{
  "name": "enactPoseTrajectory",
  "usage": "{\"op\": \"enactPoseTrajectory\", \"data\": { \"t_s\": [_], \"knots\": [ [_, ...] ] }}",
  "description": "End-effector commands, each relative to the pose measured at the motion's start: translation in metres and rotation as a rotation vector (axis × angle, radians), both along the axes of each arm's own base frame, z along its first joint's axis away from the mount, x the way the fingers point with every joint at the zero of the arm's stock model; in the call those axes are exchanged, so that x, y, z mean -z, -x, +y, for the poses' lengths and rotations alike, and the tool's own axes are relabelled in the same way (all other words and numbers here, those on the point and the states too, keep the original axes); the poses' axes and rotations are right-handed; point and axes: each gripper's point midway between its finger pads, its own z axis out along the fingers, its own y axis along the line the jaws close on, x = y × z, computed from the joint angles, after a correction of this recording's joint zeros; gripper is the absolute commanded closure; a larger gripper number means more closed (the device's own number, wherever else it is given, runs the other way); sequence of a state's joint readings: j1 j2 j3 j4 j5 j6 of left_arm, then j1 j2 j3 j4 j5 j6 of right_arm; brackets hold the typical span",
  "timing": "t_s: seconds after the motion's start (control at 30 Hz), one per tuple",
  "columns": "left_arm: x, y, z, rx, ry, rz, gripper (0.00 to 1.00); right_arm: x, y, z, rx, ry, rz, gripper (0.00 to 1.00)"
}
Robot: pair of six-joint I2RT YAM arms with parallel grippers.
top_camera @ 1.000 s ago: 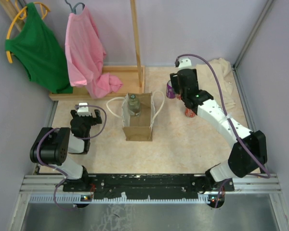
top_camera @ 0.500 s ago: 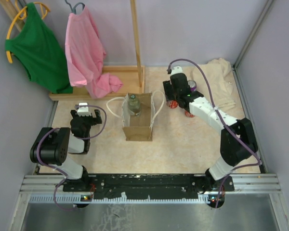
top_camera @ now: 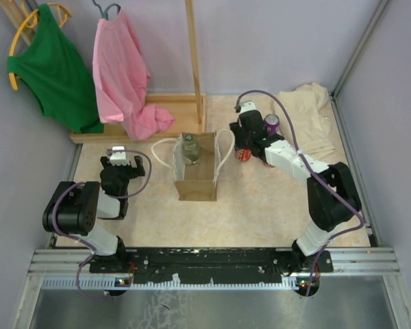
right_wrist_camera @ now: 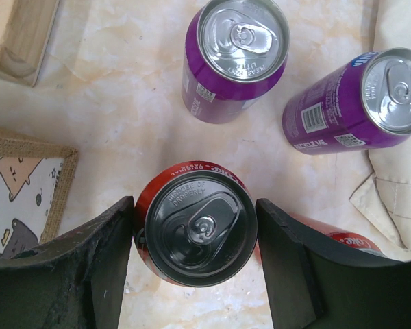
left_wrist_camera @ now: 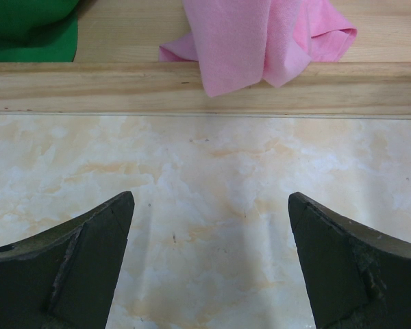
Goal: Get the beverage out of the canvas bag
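Note:
The tan canvas bag [top_camera: 196, 179] with white loop handles stands mid-table, and a glass bottle [top_camera: 190, 147] sits upright inside it. Its printed corner shows at the left of the right wrist view [right_wrist_camera: 20, 185]. My right gripper [top_camera: 243, 145] is just right of the bag. Its jaws press both sides of an upright red can [right_wrist_camera: 197, 229], which fills the gap between them [right_wrist_camera: 195, 233]. The can also shows in the top view [top_camera: 243, 155]. My left gripper [top_camera: 116, 163] rests left of the bag, open and empty over bare table [left_wrist_camera: 209, 233].
Two purple cans [right_wrist_camera: 236, 58] [right_wrist_camera: 356, 103] stand just beyond the red can, and one shows in the top view [top_camera: 271, 123]. A second red can [right_wrist_camera: 342, 240] lies behind my right finger. A cream cloth [top_camera: 308, 120] is at the back right. A wooden rack base [top_camera: 168, 113] holds a pink garment [top_camera: 123, 75].
My right gripper has come down and moved slightly left. The left arm and the bag have not moved.

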State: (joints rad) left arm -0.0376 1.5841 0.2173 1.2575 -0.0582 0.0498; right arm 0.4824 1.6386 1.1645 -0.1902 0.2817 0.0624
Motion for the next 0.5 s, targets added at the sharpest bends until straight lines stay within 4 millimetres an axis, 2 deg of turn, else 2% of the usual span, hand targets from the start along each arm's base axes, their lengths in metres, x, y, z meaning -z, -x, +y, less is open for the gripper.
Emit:
{"op": "enactPoseTrajectory", "data": {
  "t_s": [0.0,0.03,0.13,0.27,0.3,0.33,0.4,0.43,0.47],
  "knots": [
    [-0.012,-0.006,-0.004,0.016,0.0,-0.048,0.0,-0.025,-0.021,0.014,-0.004,-0.046,-0.131,1.0],
    [-0.013,-0.006,-0.003,0.015,0.0,-0.048,0.0,-0.024,-0.02,0.014,-0.003,-0.04,-0.132,1.0],
    [-0.012,-0.006,-0.003,0.015,0.0,-0.048,0.0,-0.004,-0.019,0.016,-0.004,-0.003,-0.11,1.0],
    [-0.012,-0.006,-0.003,0.015,0.0,-0.048,0.0,0.0,-0.016,0.018,-0.001,0.009,-0.105,1.0],
    [-0.013,-0.006,-0.003,0.015,-0.001,-0.048,0.0,0.001,-0.015,0.019,-0.003,0.013,-0.101,0.86],
    [-0.012,-0.006,-0.003,0.016,-0.001,-0.047,0.0,0.001,-0.014,0.019,-0.006,0.018,-0.095,0.63],
    [-0.013,-0.006,-0.003,0.016,-0.001,-0.048,0.0,-0.002,-0.012,0.019,0.006,0.032,-0.102,0.31],
    [-0.012,-0.006,-0.004,0.016,0.0,-0.048,0.0,-0.005,-0.012,0.018,0.014,0.043,-0.109,0.22],
    [-0.012,-0.006,-0.004,0.016,0.0,-0.048,0.0,-0.007,-0.012,0.017,0.02,0.053,-0.117,0.19]
  ]
}}
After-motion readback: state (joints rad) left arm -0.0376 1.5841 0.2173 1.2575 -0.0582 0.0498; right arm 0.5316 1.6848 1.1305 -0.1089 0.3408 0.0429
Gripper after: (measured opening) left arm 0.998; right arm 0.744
